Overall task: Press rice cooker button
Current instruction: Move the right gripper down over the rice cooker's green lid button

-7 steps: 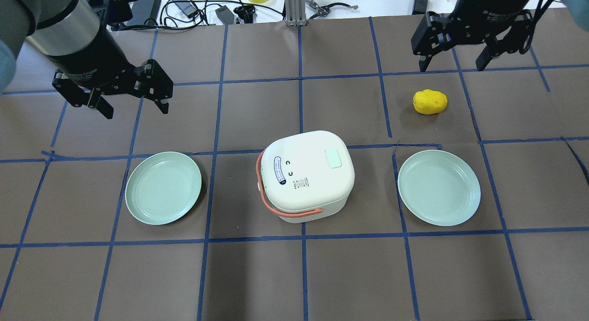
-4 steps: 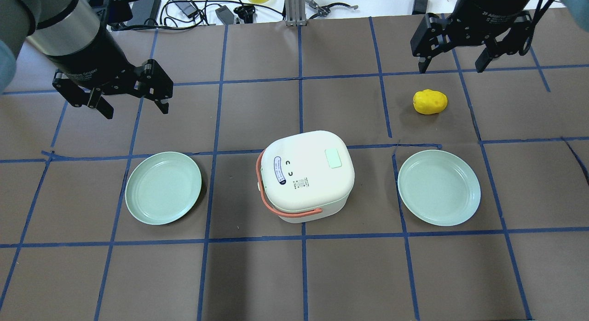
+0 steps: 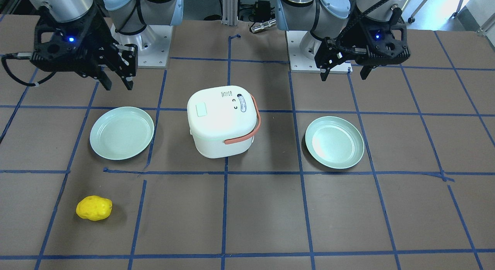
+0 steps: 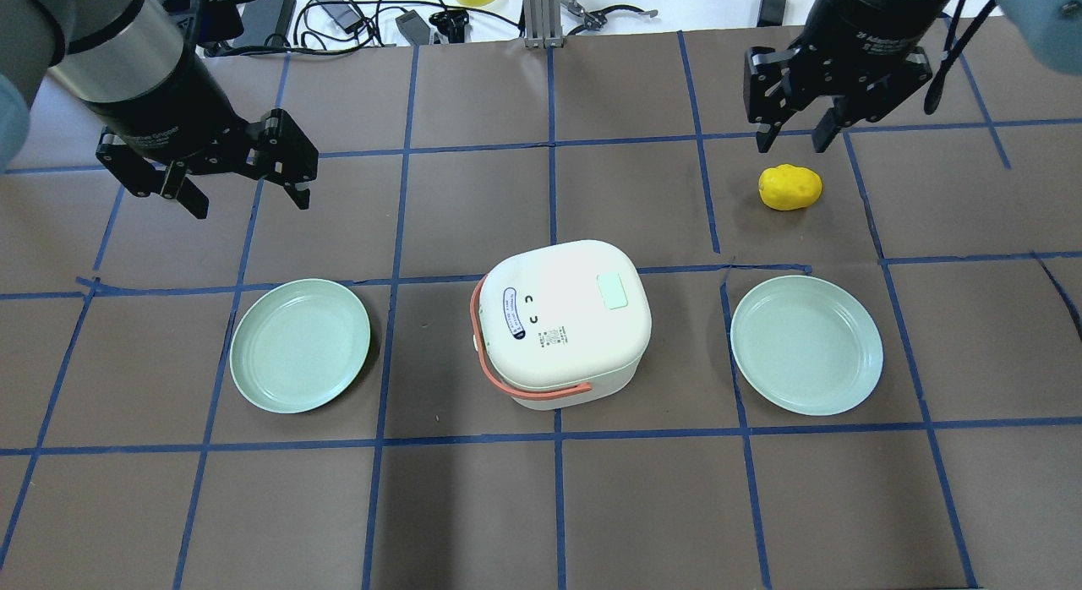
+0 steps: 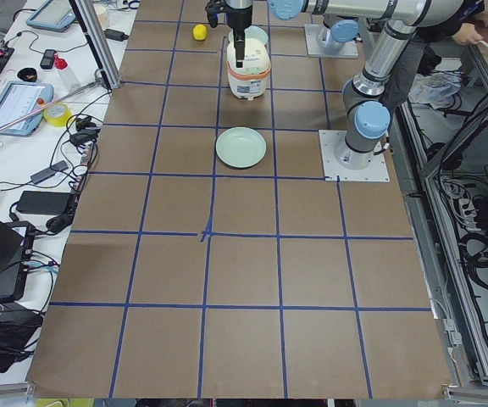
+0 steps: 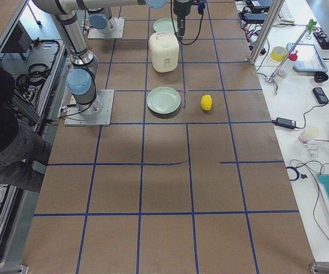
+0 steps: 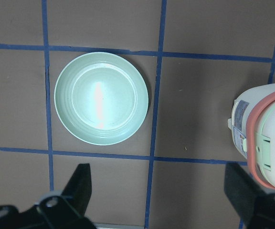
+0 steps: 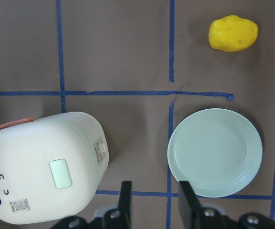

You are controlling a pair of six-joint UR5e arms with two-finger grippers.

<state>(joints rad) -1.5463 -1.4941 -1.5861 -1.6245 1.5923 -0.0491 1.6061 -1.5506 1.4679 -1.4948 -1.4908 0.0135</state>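
The white rice cooker (image 4: 558,319) with an orange handle stands at the table's middle. Its pale mint button (image 4: 612,291) is on the lid near the right edge, and also shows in the front view (image 3: 202,110) and the right wrist view (image 8: 61,173). My right gripper (image 4: 793,142) hangs high at the far right, well away from the cooker. Its fingers are partly drawn together with a gap between them and hold nothing. My left gripper (image 4: 249,203) is wide open and empty at the far left, above the table.
Two mint plates lie either side of the cooker, one on the left (image 4: 300,345) and one on the right (image 4: 807,345). A yellow lumpy object (image 4: 790,187) lies just below my right gripper. Cables and tools lie beyond the table's far edge.
My right gripper has shifted left and its fingers have drawn much closer together. The left arm, cooker, plates and yellow object have not moved.
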